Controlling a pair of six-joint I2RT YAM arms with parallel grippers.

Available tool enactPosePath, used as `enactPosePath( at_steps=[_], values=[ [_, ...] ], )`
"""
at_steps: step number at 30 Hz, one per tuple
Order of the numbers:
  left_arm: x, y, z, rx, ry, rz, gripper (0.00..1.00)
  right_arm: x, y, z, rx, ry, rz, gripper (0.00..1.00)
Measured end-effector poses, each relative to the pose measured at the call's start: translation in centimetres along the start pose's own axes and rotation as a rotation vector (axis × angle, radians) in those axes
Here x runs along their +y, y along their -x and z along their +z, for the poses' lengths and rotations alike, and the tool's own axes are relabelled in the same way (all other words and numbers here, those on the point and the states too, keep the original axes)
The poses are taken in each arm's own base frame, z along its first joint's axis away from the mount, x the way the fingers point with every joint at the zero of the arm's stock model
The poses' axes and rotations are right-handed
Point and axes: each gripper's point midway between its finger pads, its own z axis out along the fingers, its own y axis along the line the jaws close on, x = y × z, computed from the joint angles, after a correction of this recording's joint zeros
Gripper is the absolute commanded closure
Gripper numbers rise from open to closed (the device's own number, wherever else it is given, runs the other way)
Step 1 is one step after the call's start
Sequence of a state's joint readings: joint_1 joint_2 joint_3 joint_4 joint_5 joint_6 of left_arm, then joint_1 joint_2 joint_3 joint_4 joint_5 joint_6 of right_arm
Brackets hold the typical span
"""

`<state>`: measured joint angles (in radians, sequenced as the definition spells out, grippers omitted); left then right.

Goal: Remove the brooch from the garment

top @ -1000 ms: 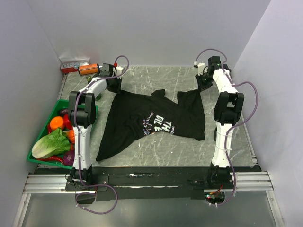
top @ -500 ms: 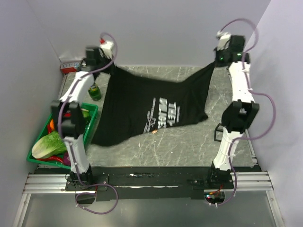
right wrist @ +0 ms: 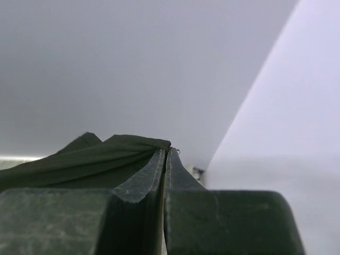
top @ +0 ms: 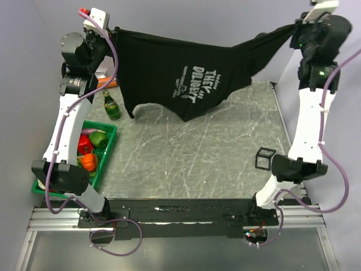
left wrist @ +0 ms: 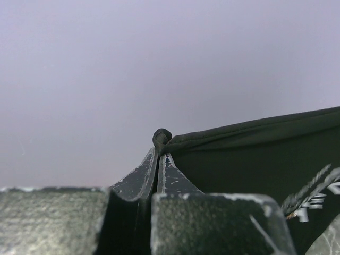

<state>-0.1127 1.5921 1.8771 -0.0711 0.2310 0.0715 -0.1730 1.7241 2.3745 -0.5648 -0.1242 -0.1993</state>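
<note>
The garment (top: 186, 62), a black T-shirt with white lettering, hangs stretched in the air above the far half of the table. My left gripper (top: 115, 29) is shut on its left corner, and my right gripper (top: 294, 27) is shut on its right corner. In the left wrist view the jaws (left wrist: 161, 151) pinch a bunched knot of black cloth, and the garment (left wrist: 255, 159) spreads away to the right. In the right wrist view the gripper (right wrist: 168, 151) clamps a fold of the garment (right wrist: 95, 159). I cannot make out the brooch in any view.
A green bottle (top: 111, 105) stands on the marbled table under the shirt's left edge. A green bin (top: 107, 148) of vegetables sits at the left. A small black wire cube (top: 264, 158) stands near the right arm. Walls close in at the back and on both sides.
Both arms have risen high, lifting the shirt off the table and pulling it taut between them. The left gripper closed on the cloth during the lift.
</note>
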Motion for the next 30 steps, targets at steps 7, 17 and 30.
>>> enactPosePath(
  at_steps=[7,17,30],
  values=[
    [-0.5,1.6,-1.4,-0.006,-0.022,0.012,0.99,-3.4,5.6,-5.5,-0.128,-0.113,-0.039,1.00],
    [-1.9,13.1,-9.5,-0.204,-0.033,0.073,0.99,-4.9,14.2,-18.1,-0.378,-0.236,-0.134,1.00],
    [-2.3,20.3,-17.1,-0.357,0.002,0.144,0.99,-3.9,19.0,-28.6,-0.598,-0.310,-0.246,1.00]
  ],
)
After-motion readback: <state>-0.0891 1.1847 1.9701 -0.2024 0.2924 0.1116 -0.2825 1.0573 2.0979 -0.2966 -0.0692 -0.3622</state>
